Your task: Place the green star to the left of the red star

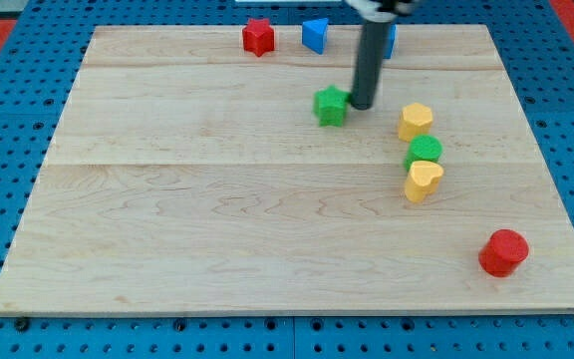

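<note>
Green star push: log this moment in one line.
my tip touching green star on its right | red star upper left | not placed

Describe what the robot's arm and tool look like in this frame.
Only the tool shows: a straight, dark grey cylindrical rod, plain and unmarked, hanging from a black-and-white mount cut off at the view's top. My tip is blunt. No cables or labels are visible.

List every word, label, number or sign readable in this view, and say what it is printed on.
None: no text, number or logo shows anywhere.
The pale wooden board, the blue perforated table and the blocks, such as the green star block beside my tip and the red star block, are all unmarked.
</note>
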